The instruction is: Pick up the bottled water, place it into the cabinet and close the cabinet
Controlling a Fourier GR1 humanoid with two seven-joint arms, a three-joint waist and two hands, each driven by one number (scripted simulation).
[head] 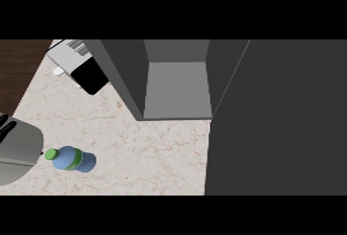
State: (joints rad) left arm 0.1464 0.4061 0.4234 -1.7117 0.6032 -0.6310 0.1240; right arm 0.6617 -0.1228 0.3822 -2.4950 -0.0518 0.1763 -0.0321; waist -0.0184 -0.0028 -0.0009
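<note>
The bottled water is blue with a green cap and a green band. It stands on the marble counter at the lower left, seen from above. Behind it, the dark grey cabinet is open, and its light grey inner shelf holds nothing I can see. The cabinet door is swung out and fills the right side of the head view. The black fingers of one hand show at the left edge of the view.
A grey toaster with the black fingers of one hand in front of it sits at the left edge, almost touching the bottle's cap. A white and black box with a barcode lies at the back left beside the cabinet. Dark wood borders the counter's far left.
</note>
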